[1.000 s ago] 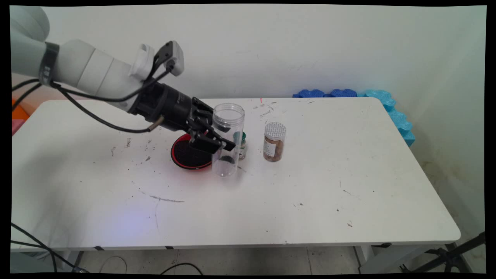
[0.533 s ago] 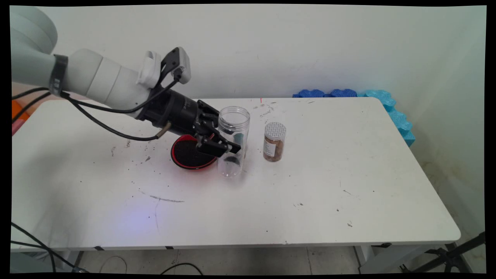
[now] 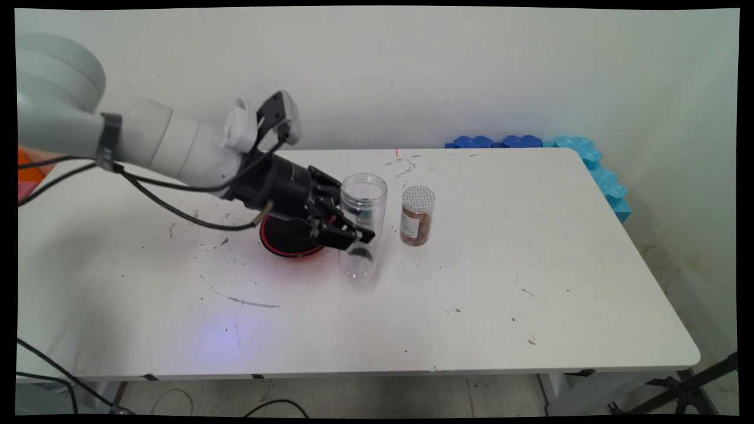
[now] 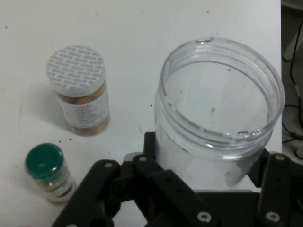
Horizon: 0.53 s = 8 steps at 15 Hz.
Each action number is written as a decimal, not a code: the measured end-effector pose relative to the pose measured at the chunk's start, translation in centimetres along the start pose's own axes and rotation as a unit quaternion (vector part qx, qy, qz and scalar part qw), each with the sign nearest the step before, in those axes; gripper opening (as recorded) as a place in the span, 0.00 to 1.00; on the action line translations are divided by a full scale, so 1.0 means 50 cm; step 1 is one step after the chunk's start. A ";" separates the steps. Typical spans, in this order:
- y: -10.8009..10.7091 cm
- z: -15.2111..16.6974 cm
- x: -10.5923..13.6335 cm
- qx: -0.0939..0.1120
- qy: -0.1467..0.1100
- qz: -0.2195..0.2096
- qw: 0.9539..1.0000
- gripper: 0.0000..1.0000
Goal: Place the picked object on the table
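My gripper (image 3: 352, 234) is shut on a clear, open-topped plastic jar (image 3: 363, 221), holding it by its lower half near the middle of the white table (image 3: 500, 282). The jar leans slightly, and its base is still some way above the tabletop. In the hand view the clear jar (image 4: 220, 118) sits between the fingers of the gripper (image 4: 210, 170). It looks empty. A red-rimmed black disc (image 3: 285, 238) lies just left of the gripper. A brown spice jar with a white cap (image 3: 417, 215) (image 4: 80, 97) stands to the right. A small green-capped jar (image 4: 47, 172) stands close by.
Blue foam pieces (image 3: 530, 142) lie along the table's far right edge by the wall. Dark specks and scuff marks dot the tabletop. Black cables hang from the arm on the left.
The arm has carried the clear jar to the right and nearer the camera. It is now in front of the green-capped jar and closer to the brown spice jar.
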 end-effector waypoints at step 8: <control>0.013 0.059 -0.053 0.001 0.003 -0.009 1.000 0.00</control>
